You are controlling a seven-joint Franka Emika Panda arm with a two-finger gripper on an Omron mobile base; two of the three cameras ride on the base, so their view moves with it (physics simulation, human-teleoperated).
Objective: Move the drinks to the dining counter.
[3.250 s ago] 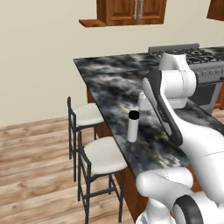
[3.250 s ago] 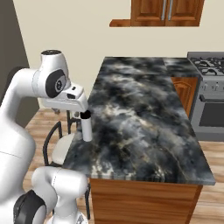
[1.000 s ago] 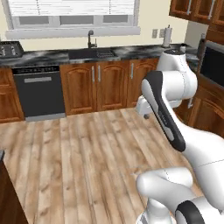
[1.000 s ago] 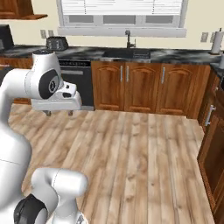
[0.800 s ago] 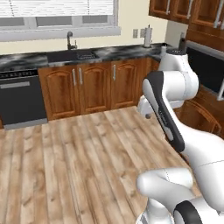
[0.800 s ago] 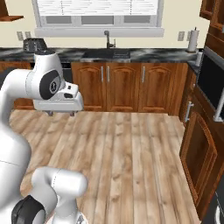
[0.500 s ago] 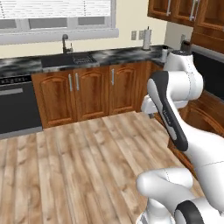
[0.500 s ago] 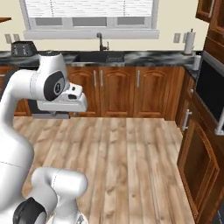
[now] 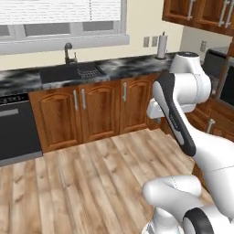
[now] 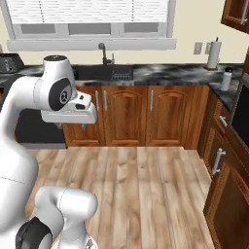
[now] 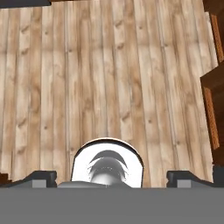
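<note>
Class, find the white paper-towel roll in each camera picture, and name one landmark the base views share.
Left base view: white paper-towel roll upper right, on the dark marbled worktop.
Right base view: upper right, same worktop.
Hand view: not in it.
Shared landmark: the dark sink tap under the window.

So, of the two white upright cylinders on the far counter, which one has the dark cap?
The shorter one, the bottle, standing further right and forward. The paper-towel roll behind it is taller and has no cap.

White drink bottle (image 10: 226, 79) — upright on the marbled worktop, near the corner.
</note>
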